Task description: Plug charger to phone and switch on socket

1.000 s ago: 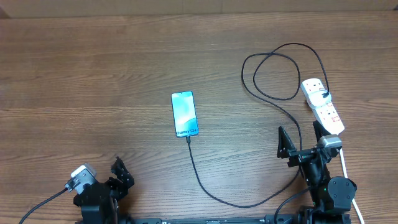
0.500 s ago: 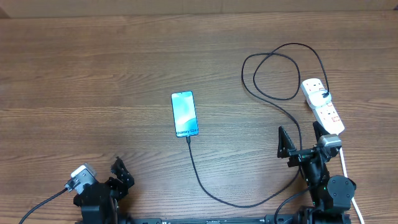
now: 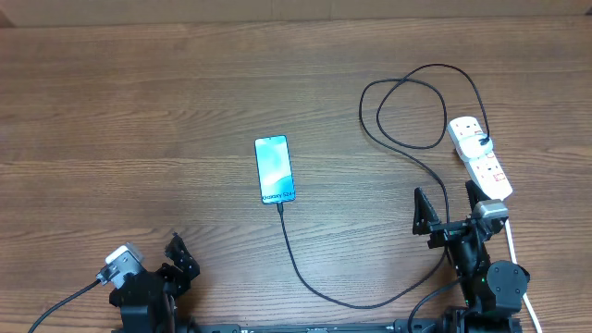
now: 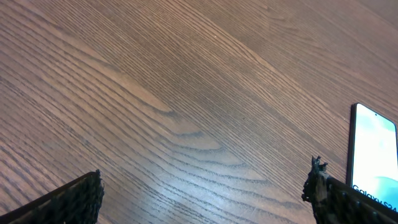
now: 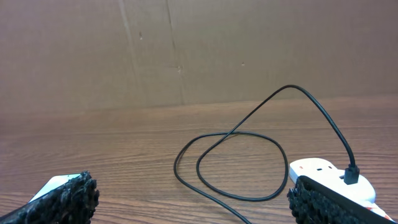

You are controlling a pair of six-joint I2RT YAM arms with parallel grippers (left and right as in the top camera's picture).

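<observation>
While left hand (image 4: 205,177) and right hand (image 5: 191,186) gape, the phone (image 3: 275,169) lies lengthwise near-to-far.

- In the left wrist view, the phone (image 4: 374,152) runs off the right and bottom edges; we can read only part of its "Galaxy" text.
- The left gripper (image 4: 205,186) shows just its tips, the rest cut off by the bottom edge.
- In the right wrist view, the socket (image 5: 326,171) is partly behind a finger of the right gripper (image 5: 191,193) and cut off below.
- A white shape (image 5: 56,183) is half covered by the other finger; we cannot tell what it is.
- From overhead, the right arm (image 3: 486,268) covers the socket's near end, and its switches are too small to read.
- The charger (image 3: 283,227) passes under that arm; whether its tip is seated in the phone is too small to judge.
- The white cord (image 3: 514,254) leaves the bottom edge.
</observation>
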